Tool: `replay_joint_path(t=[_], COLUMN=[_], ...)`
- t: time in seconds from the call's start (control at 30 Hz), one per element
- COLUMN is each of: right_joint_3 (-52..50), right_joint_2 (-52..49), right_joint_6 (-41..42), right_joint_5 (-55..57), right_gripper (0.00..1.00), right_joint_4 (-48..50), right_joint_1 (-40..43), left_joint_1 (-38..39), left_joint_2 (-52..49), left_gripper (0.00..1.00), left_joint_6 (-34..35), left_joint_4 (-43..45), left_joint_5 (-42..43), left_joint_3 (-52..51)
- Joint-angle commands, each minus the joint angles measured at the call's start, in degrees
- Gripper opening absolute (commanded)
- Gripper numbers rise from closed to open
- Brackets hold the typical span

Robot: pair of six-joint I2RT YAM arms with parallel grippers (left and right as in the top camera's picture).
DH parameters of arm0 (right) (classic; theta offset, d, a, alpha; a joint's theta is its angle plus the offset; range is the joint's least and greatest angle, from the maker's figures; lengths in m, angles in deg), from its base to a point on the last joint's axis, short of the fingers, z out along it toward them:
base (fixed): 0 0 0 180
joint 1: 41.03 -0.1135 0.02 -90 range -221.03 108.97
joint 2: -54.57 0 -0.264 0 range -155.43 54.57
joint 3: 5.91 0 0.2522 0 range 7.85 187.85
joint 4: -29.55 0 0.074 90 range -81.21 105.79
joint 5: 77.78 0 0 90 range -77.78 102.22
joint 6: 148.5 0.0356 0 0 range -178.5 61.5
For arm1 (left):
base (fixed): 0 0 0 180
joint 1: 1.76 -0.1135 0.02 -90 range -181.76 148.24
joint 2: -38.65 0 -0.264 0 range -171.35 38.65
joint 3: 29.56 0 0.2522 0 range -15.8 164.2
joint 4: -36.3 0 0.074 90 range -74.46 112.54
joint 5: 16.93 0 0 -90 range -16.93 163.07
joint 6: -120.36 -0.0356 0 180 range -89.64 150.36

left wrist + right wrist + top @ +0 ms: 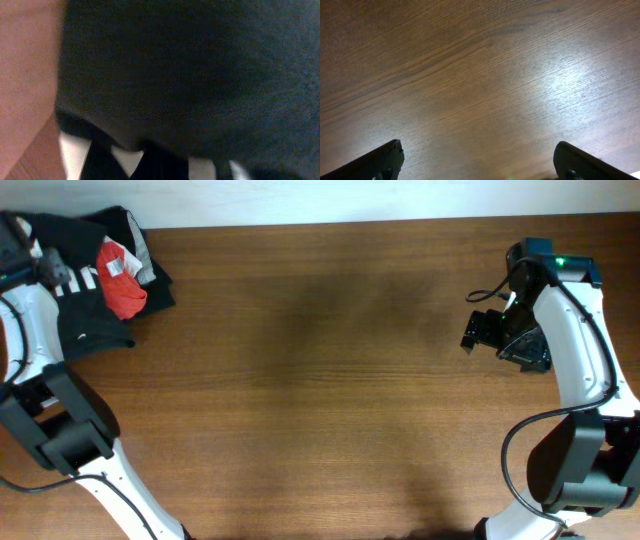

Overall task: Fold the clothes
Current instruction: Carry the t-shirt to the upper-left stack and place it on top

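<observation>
A: We find the dark T-shirt (92, 325) bunched in the far left corner of the tabletop (320, 390), with the red T-shirt (122, 288) partly under it.
B: And the left pincer (36, 260) sits right over that heap. Its wrist view gives us dark cloth filling most of the frame and a strip of white marks (75, 150) along the bottom, with no fingers showing. It is clamped shut, but we cannot tell whether it is gripping anything.
A: The right pincer (480, 157)? It is spread wide with nothing between its fingers, hovering over bare wood on the right, well apart from the clothes.
B: We judge nothing is folded yet; the shirt has to come out flat first. Here is our worry: the dark shirt lies partly over the red one, so a pull toward the middle may drag both.
A: Agreed. And soft fabric pinched blind may give us a single layer, twisting instead of spreading.
B: Plus the heap lies at the tabletop's far edge, so a careless tug could tip cloth over it.
</observation>
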Motion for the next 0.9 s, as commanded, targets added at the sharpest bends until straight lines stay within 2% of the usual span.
replay_joint_path(t=[0.0,0.07,0.1,0.2,0.33,0.47,0.7,0.8,0.83,0.87], right_joint_3=[0.7,0.7,0.7,0.7,0.7,0.7,0.7,0.7,0.7,0.7], right_joint_2=[0.8,0.8,0.8,0.8,0.8,0.8,0.8,0.8,0.8,0.8], right_joint_6=[0.5,0.5,0.5,0.5,0.5,0.5,0.5,0.5,0.5,0.5], right_joint_5=[0.2,0.2,0.2,0.2,0.2,0.2,0.2,0.2,0.2,0.2], right_gripper=[0.99,0.99,0.99,0.99,0.99,0.99,0.99,0.99,0.99,0.99], right_joint_4=[0.0,0.0,0.0,0.0,0.0,0.0,0.0,0.0,0.0,0.0], right_joint_1=[0.2,0.2,0.2,0.2,0.2,0.2,0.2,0.2,0.2,0.2], left_joint_1=[-3.3,-3.4,-2.9,-1.0,1.6,2.5,2.5,2.6,2.6,2.7], left_joint_2=[-5.2,-4.5,-3.0,2.1,4.8,0.6,-10.8,-10.9,-10.3,-9.4], left_gripper=[0.01,0.01,0.01,0.01,0.02,0.02,0.02,0.02,0.04,0.14], left_joint_6=[-1.4,-0.4,2.5,6.7,7.8,7.8,7.5,7.3,7.3,7.3], left_joint_4=[-2.3,-3.0,-4.0,-5.4,-5.8,-9.0,-4.8,-5.4,-6.5,-8.4], left_joint_5=[-1.7,-1.6,-0.9,10.4,11.3,10.2,9.0,12.1,13.6,15.2], left_joint_3=[-0.5,1.2,3.8,10.4,14.1,13.8,13.8,15.0,16.5,18.7])
